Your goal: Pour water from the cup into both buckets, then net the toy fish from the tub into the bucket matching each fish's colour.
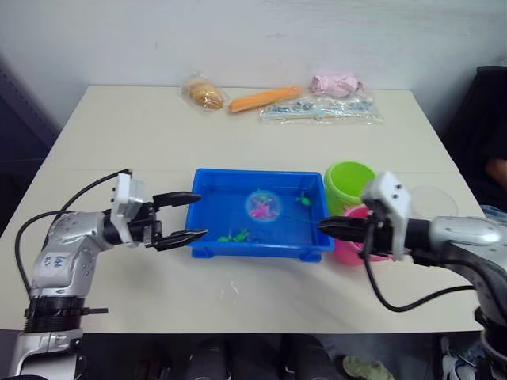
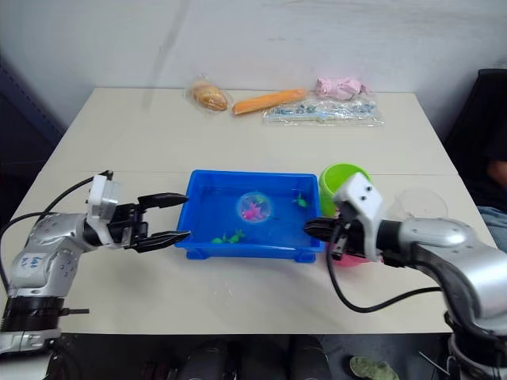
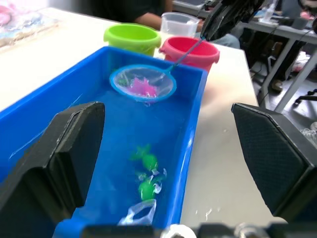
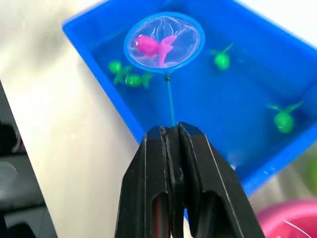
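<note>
Right tool (image 4: 171, 136) is clenched on the thin-handled, blue-rimmed round mesh net (image 4: 164, 40), a pink plastic fish (image 4: 154, 46) cupped inside, over the shallow blue plastic tub (image 1: 207, 240); left tool (image 1: 194, 215) gapes released alongside.

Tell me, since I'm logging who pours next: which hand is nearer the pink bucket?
Right. The right hand, shut on the net handle, sits right beside the pink bucket. The left hand, open, is at the tub's opposite end.
</note>
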